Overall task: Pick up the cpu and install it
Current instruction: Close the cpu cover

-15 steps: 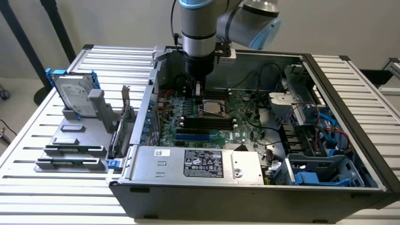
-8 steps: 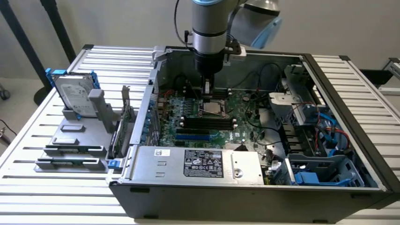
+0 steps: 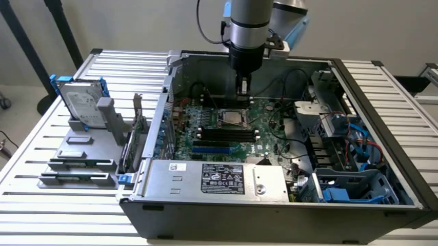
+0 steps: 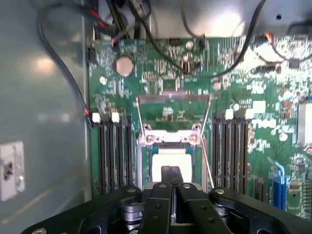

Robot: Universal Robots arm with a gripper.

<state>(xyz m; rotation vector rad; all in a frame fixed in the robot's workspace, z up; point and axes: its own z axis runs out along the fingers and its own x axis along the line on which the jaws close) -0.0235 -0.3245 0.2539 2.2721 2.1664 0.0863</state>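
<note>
- Your gripper (image 4: 171, 171) is closest to the wrist camera. The fingers are pinched right together with just a hairline between them, and I can't see anything clamped in there.
- Right past the fingertips (image 4: 166, 171) is a pale silvery square sitting inside the socket (image 4: 144, 161). I'd call that the cpu (image 4: 170, 157). It looks flat and squared up to the frame, but the fingers cover its near edge, so I can't vouch for that side.
- In the exterior view the gripper (image 3: 243, 93) hangs above the cpu (image 3: 233, 117) with air under it. To me that's hovering, not touching.
- My read on the step: the chip is already down in the socket and not in your grip, so you're at the seating end of the job, not the pick-up.
- Whatever you do from here calls for a straight, gentle vertical line. Any sideways drag could skew the chip in its seat.
- Watch the thin wire lever (image 4: 207, 146) standing just beside the socket. The metal load frame (image 4: 173, 97) beyond it looks flipped open.
- The memory slots (image 4: 113, 151) flank the socket on both sides, close but not touching it.
- Further out on the motherboard (image 4: 253, 92) there's a coin cell (image 4: 124, 66), and black cables (image 4: 58, 63) loop along the case wall.
- Way off, outside the case (image 3: 383, 102), the hard drive (image 3: 79, 105) stands upright in its stand at the exterior view's left.
</note>
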